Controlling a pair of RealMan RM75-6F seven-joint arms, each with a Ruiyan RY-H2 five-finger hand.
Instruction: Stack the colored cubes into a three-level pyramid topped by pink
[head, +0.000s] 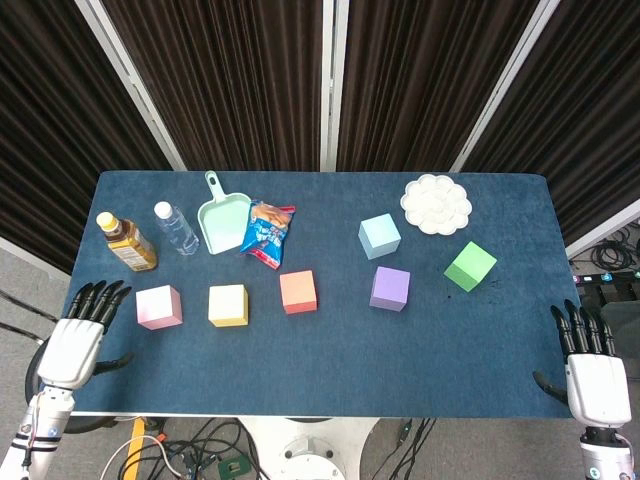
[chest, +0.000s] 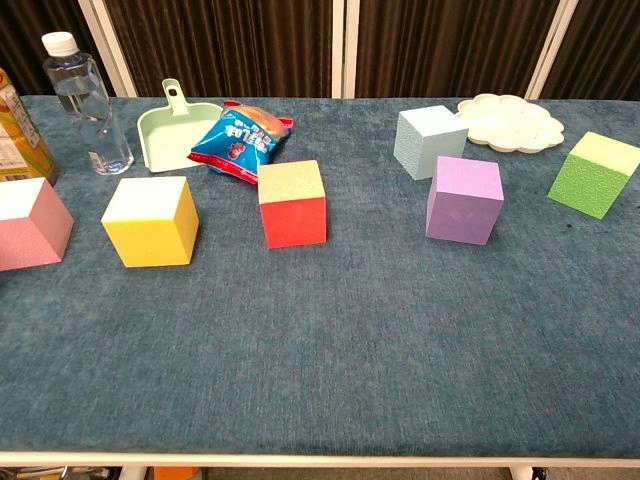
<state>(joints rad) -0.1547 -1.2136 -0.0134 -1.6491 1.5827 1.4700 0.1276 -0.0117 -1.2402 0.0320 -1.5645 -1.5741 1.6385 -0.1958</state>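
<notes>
Six cubes sit apart on the blue table (head: 330, 330), none stacked. In the head view, three form a loose row in the lower left of the cloth: the pink cube (head: 159, 306) furthest left, the yellow cube (head: 228, 305) just right of it, and the orange-red cube (head: 298, 291) a little further right and slightly higher in the frame. Right of centre sit the purple cube (head: 390, 288), the light blue cube (head: 379, 236) above and slightly left of it, and the green cube (head: 470, 266) turned at an angle toward the right. The left hand (head: 75, 340) hovers above the lower left edge of the table, near the pink cube but not touching it, its dark fingers (head: 98, 298) spread apart and holding nothing. The right hand (head: 595, 375) hovers at the lower right corner, well apart from every cube, fingers extended and empty. Along the upper left of the table stand a tea bottle (head: 127, 241) and a clear water bottle (head: 176, 227), with a mint dustpan (head: 222, 220) and a blue snack bag (head: 268, 233) beside them. A white paint palette (head: 436, 203) lies at the upper right, above the green cube.
</notes>
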